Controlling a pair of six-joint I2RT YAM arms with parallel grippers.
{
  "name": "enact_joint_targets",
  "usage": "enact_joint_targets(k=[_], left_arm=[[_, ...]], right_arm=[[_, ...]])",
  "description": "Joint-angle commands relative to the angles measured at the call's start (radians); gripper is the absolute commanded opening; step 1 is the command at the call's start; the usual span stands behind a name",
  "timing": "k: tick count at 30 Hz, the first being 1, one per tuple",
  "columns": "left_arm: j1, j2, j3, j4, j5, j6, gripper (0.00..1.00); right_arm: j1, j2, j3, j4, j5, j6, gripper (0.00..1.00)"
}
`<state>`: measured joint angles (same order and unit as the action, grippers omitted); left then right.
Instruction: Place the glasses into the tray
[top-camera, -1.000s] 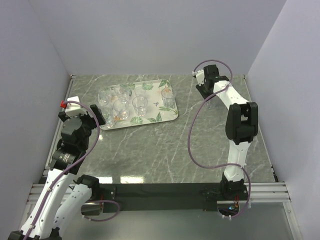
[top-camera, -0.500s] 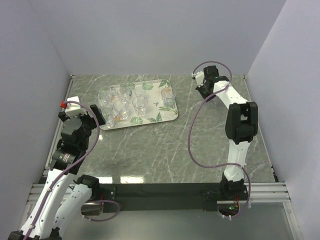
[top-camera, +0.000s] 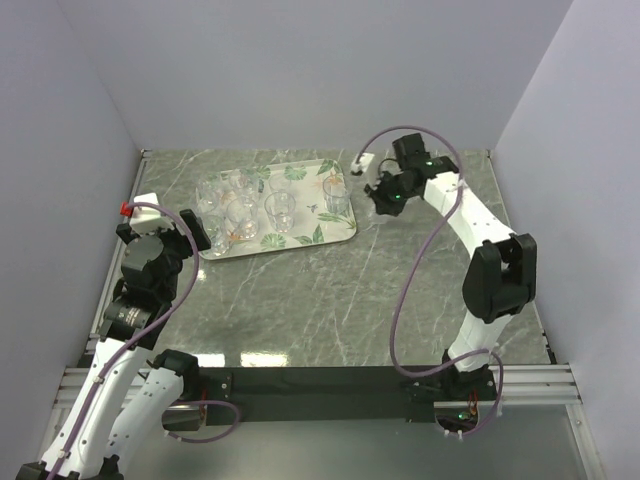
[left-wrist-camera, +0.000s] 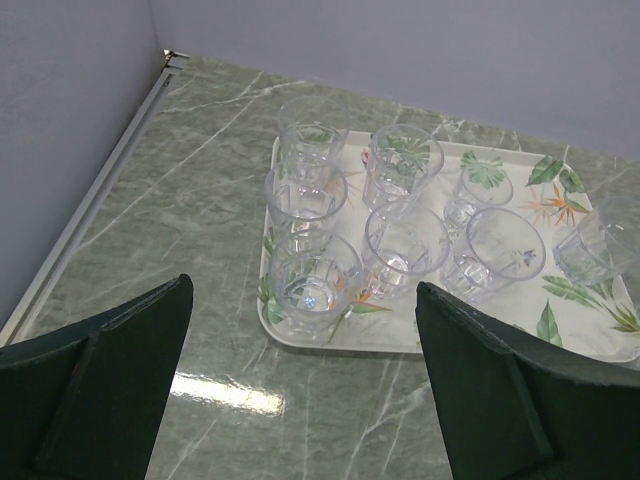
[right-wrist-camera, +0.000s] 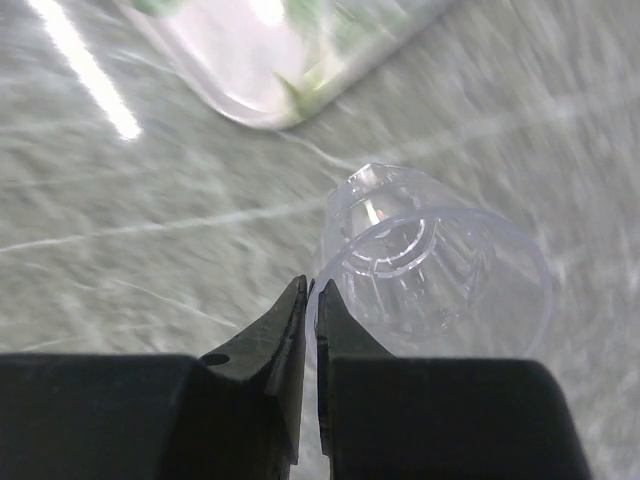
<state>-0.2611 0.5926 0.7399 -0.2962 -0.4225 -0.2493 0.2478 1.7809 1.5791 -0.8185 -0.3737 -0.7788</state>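
Right gripper (right-wrist-camera: 310, 292) pinches 1 glass (right-wrist-camera: 432, 268) by rim (near tray (left-wrist-camera: 330, 346)); left gripper (left-wrist-camera: 302, 292) fingers spread, empty.

Bright, even — right wrist blurred (glare)

Glasses (top-camera: 283, 208) crowd tray (top-camera: 341, 231) left; near-right corner free.

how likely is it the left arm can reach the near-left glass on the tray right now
Probably yes: the left pincer is open and faces the glass at the tray's near-left corner, with only bare table between. Its neighbours stand close behind and beside it.
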Motion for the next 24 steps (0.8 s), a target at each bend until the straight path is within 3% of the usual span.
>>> enact_joint_targets(k=[1, 10, 19, 24], left_arm=[[0.005, -0.002, -0.002, 0.040, 0.013, 0.005, 0.99], [0.005, 0.001, -0.002, 0.040, 0.011, 0.005, 0.99], [0.005, -0.005, -0.002, 0.040, 0.010, 0.007, 1.00], [0.006, -0.010, -0.002, 0.040, 0.010, 0.007, 0.99]], right_arm=[[0.091, -0.038, -0.014, -0.005, -0.079, -0.079, 0.00], [0.261, 0.093, 0.168, -0.001, 0.005, -0.001, 0.00], [0.321, 0.278, 0.346, -0.005, 0.119, 0.070, 0.00], [0.344, 0.316, 0.358, 0.007, 0.151, 0.079, 0.03]])
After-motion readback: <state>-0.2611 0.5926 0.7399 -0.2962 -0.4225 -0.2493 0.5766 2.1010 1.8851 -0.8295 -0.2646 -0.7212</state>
